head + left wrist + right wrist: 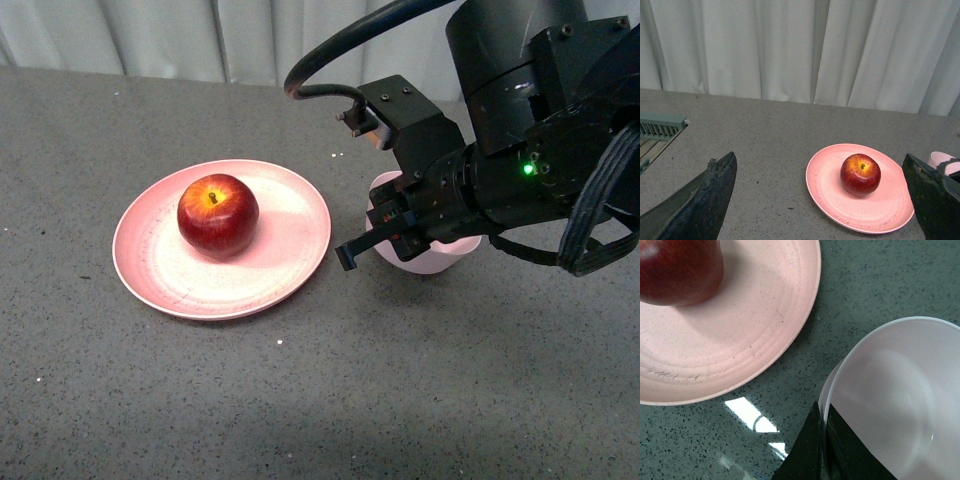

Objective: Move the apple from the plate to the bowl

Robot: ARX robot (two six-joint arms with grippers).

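Gripping the bowl's rim, the right gripper (362, 240) points its tips twd the plate (295, 250). Jaw gap: shut. In the front view the tips are bunched and foreshortened. The right wrist view catches two dark fingers, one on each side of the bowl's rim. Only the rim is gripped. Bowl is empty, whitish inside.

Left gripper (817, 157): jaws spread wide, nothing betw. them. It sits well back from the plate, and its arm doesn't show in the front view.

Key relation: apple (218, 213) sits on the plate, a bit left of centre, well apart from the right gripper and to its left in the front view, w/ the plate's bare right half betw. them. Stem points up, yellow patch on top. The fruit is round, so there's no long axis to line up with and approach angle matters little. Right arm looks the nearer of the two (judgement).

Bowl stands just beside the plate's right rim, not touching; the right wrist view shows a strip of grey table (300, 400) betw. them.

Task looks at its start: apple not yet picked. Next move prob. needs the right gripper to set the bowl by the plate and let go of its rim. Skin is glossy, so it could slip or roll.
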